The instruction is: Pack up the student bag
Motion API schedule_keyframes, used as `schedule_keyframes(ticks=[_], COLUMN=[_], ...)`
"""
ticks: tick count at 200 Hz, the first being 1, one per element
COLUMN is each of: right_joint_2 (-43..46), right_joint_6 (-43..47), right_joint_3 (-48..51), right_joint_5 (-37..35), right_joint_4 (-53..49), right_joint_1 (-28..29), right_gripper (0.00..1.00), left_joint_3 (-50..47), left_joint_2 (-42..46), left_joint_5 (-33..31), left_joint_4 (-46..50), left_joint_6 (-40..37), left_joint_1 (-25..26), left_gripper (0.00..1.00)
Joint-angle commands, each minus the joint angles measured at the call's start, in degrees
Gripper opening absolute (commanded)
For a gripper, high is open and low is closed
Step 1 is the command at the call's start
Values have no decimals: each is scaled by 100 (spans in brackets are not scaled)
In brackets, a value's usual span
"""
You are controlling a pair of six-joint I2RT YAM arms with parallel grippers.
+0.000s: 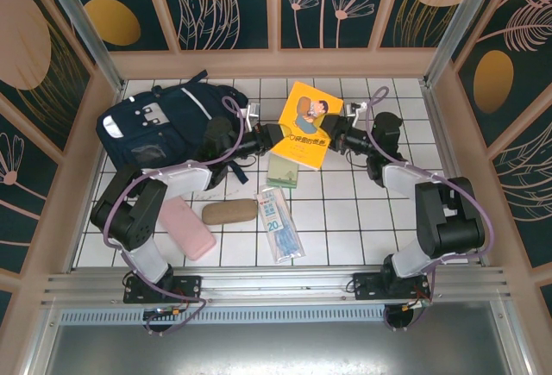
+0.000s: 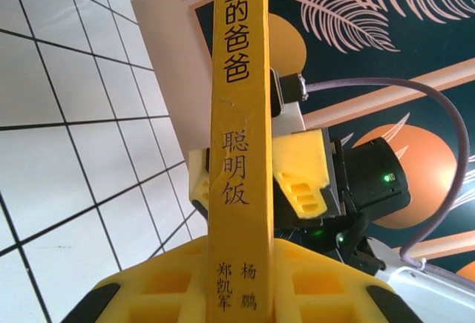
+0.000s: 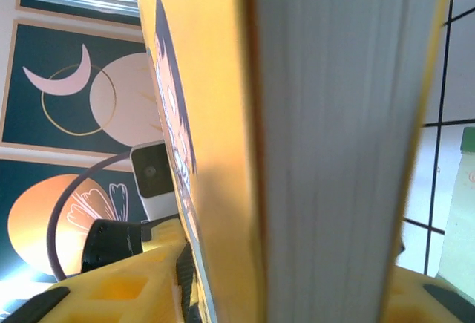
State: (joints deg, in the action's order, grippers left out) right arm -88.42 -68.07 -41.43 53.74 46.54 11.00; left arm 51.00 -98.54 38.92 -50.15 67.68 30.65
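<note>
From above, the navy fabric student bag (image 1: 155,125) lies at the tiled table's (image 1: 345,228) far left corner, its inside unseen. A yellow book (image 1: 306,125) hangs between the left gripper (image 1: 269,140) and the right gripper (image 1: 338,134), over a green pad (image 1: 282,171). A pink case (image 1: 185,227), a brown oval case (image 1: 229,211) and a clear packet (image 1: 279,222) lie nearer.

Left wrist: the left gripper clenches the glossy spine.

Right wrist: the fingers (image 3: 111,293) flank the page edges; I cannot tell whether they pinch.

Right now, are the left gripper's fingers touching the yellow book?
Touching. The left wrist view shows the left gripper with both fingers pressed flat against the yellow book.
</note>
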Motion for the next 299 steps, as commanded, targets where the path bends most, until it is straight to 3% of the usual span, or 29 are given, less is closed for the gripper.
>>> schedule_keyframes(ticks=[1,31,58,74,84,101,122,138,159,188,223,253,274,299], right_joint_2=[262,339,556,708,800,981,1298,1511,1722,1933,2092,2252,2334,2371], right_joint_6=[-23,-132,249,687,972,1371,1966,2375,2792,3109,3299,3353,3343,3318], right_joint_3=[137,280,317,288,276,315,287,226,39,-52,8,85,136,199], right_joint_5=[-106,-286,-548,-639,-638,-596,-942,-1251,-1711,-2200,-2446,-2449,-2392,-2289], right_joint_4=[390,568,61,-431,-743,-1137,-2131,-2856,-3766,-4474,-4733,-4795,-4794,-4751], right_joint_1=[152,187,132,115,111,100,84,63,51,58,44,29,21,23], right_gripper=[39,26,2,0,0,0,0,0,0,0,0,0,0,0], left_joint_3=[76,82,174,396,613,1197,2289,2892,3821,5303,7204,7104,6664,6643], left_joint_2=[177,188,366,575,738,945,863,632,117,-1037,-2693,-3089,-2949,-3017], left_joint_5=[-279,-352,-601,-849,-1013,-1628,-3411,-4551,-5389,-6112,-6108,-5262,-5120,-4868], left_joint_4=[-49,75,833,1738,2337,3693,5790,6724,7851,9254,10541,9684,8904,8624], left_joint_6=[-349,-441,-890,-1383,-1731,-2476,-3285,-3276,-2834,-2289,-2041,-2178,-2307,-2294], left_joint_1=[-7,9,13,5,-1,-55,-105,-258,-567,-817,-1144,-1562,-1752,-1950], left_gripper=[0,0,0,37,51,63,72,84,98,99,99,96,96,96])
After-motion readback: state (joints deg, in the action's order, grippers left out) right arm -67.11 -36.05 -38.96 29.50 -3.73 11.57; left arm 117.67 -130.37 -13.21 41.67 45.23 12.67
